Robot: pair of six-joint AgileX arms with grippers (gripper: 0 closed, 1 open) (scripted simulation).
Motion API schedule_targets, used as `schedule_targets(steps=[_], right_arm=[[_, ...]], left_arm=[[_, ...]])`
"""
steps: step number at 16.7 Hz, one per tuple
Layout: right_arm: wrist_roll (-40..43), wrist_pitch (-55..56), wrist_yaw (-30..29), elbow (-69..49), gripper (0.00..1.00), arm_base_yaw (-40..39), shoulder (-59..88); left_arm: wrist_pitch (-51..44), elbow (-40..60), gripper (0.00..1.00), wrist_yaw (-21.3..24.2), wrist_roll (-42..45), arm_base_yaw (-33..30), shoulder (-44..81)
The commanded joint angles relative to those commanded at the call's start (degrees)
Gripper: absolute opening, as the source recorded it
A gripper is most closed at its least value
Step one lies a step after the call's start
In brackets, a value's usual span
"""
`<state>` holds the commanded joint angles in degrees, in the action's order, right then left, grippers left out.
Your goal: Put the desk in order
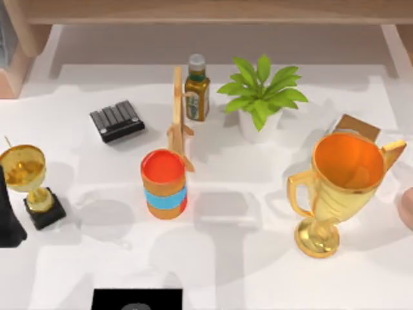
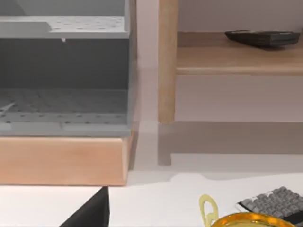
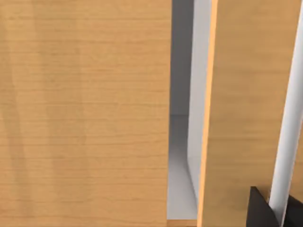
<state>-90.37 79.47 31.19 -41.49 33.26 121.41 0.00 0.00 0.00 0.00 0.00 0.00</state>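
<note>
Two gold trophies stand on the desk.

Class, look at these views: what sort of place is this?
Probably a home or office desk with shelving: a calculator, two gold trophies and a potted plant stand on it.
</note>
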Motion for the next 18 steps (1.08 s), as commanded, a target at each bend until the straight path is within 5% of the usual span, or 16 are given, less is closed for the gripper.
schedule_targets(steps=[18], right_arm=[[0.3,-8.3,-5.0,-13.7,0.00,-4.4,6.2]], left_arm=[[0.0,0.0,1.00,0.0,0.0,0.0,0.0]])
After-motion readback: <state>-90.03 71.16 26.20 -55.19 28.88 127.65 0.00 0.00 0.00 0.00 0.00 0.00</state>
